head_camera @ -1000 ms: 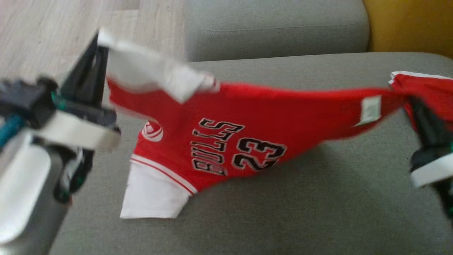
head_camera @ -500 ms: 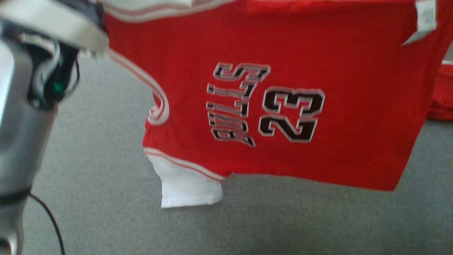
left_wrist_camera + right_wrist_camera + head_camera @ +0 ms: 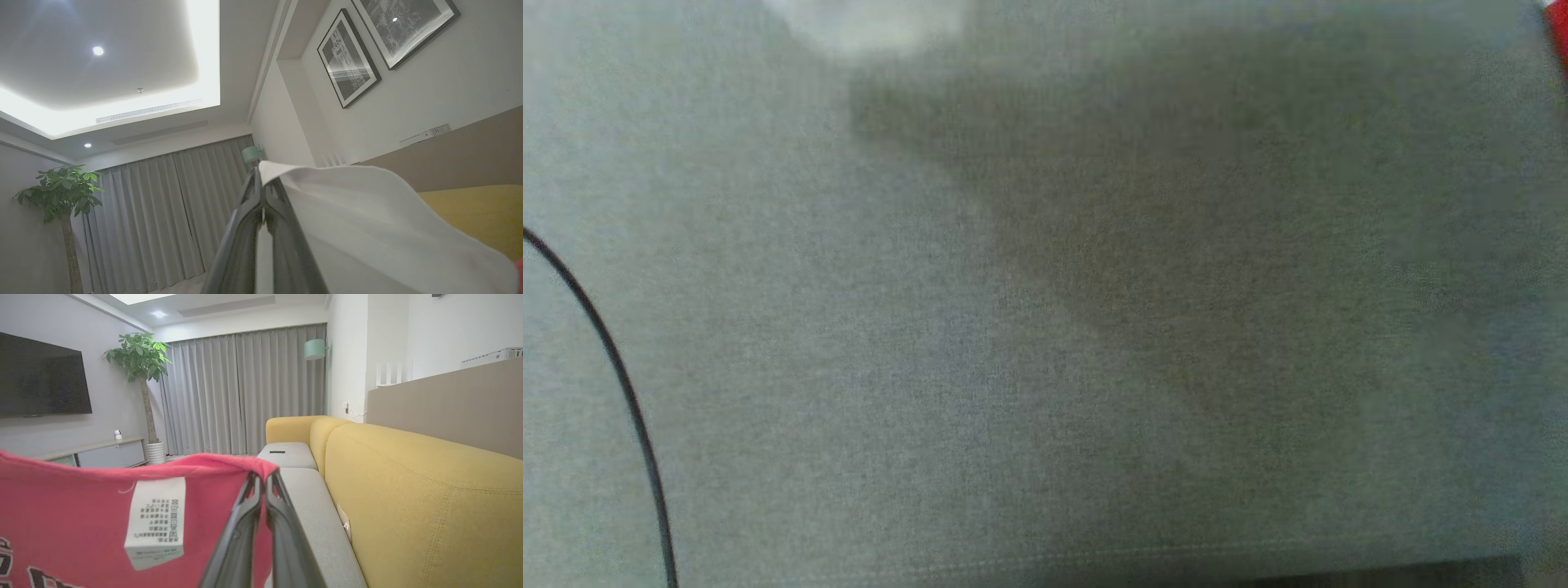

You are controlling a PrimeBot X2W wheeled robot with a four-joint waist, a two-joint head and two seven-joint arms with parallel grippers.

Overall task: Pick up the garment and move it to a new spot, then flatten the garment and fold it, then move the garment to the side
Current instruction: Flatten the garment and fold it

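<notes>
Left fingers (image 3: 262,196): pressed together, pinching the white sleeve edge of the red-and-white basketball jersey (image 3: 367,228). That wrist camera is tipped up at the ceiling, and the white cloth drapes off to the lower right of the frame.

Right fingers (image 3: 264,477): also clamped together, pinching a red corner of the jersey (image 3: 81,506). Cloth spreads to the lower left of the frame, with the white care label (image 3: 155,520) near the tips. Yellow sofa backrest (image 3: 408,490) sits at the right of the frame, with the grey seat cushion (image 3: 314,506) running along its foot.

Head view: blurred grey cushion (image 3: 849,392), with a broad dark shadow across the centre and upper right. A thin black cable (image 3: 613,367) curves down the left edge. The red sliver (image 3: 1560,33) in the top right corner is likely the other red garment, folded on the cushion. The pale smear at top, left of centre, is too blurred to call.

Read: the jersey is up off the cushion, hung between the two pinches. Its long axis runs from one arm to the other and the body droops below the fingers. Neither arm is nearer; each owns one end.

Judgement: carry phase, flattening not yet started. The next move turns on holding that span taut and level over the cushion while lowering, with the free bottom edge touching down first. Risk: the thin pinch at the sleeve slips, or one end drops first and it lands bunched.
</notes>
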